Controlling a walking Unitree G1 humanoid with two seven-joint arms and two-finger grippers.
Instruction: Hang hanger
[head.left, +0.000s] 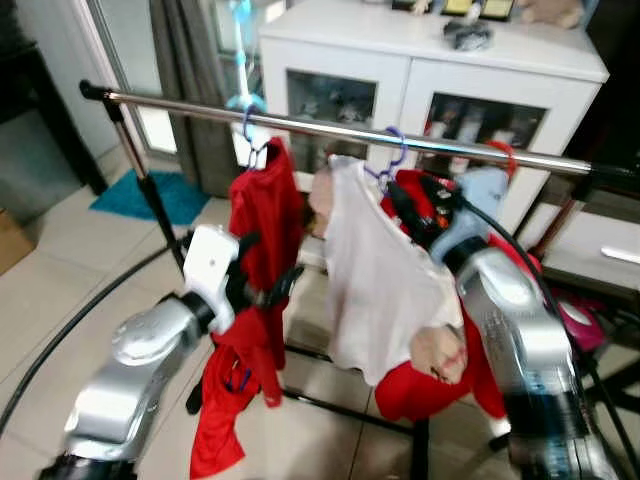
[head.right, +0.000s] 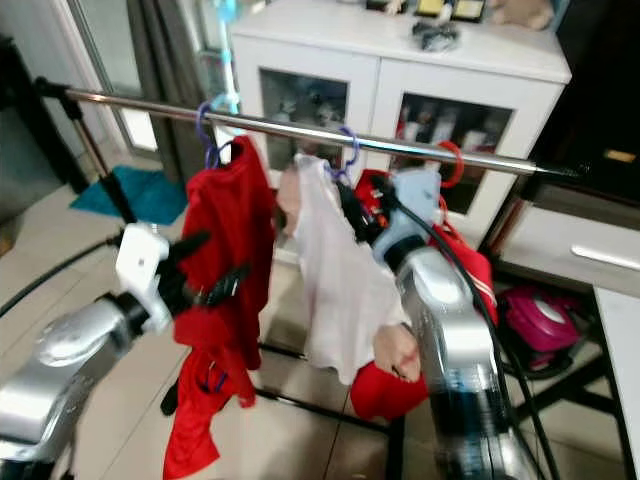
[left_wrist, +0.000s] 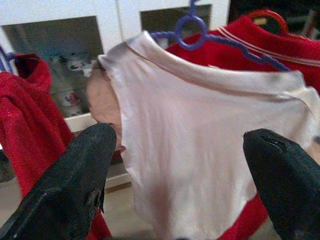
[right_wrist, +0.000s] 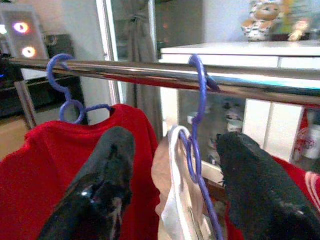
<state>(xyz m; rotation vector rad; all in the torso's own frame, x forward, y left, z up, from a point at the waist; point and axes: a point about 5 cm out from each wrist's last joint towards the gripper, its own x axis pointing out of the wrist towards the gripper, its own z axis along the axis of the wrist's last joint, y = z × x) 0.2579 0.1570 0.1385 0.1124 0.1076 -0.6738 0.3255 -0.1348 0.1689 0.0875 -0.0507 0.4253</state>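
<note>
Hanging from the chrome rail (head.left: 340, 130), the purple hanger (right_wrist: 196, 120) carries a white shirt (head.left: 385, 280) between two red garments. The right gripper (right_wrist: 175, 165) sits just below the hook with fingers spread either side — the right wrist view shows the hook over the rail. At eight o'clock of the shirt, the left gripper (left_wrist: 185, 175) faces it, fingers spread, pinching nothing.

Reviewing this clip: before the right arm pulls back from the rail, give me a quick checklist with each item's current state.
1. Purple hanger hook over the rail: ok.
2. White shirt on its hanger: ok.
3. Right gripper open, fingers either side of the hanger neck, not clamping: ok.
4. Left gripper open, clear of the shirt: ok.
5. Red garment hung on the rail: ok.
6. Hook fully seated: cannot tell.
</note>
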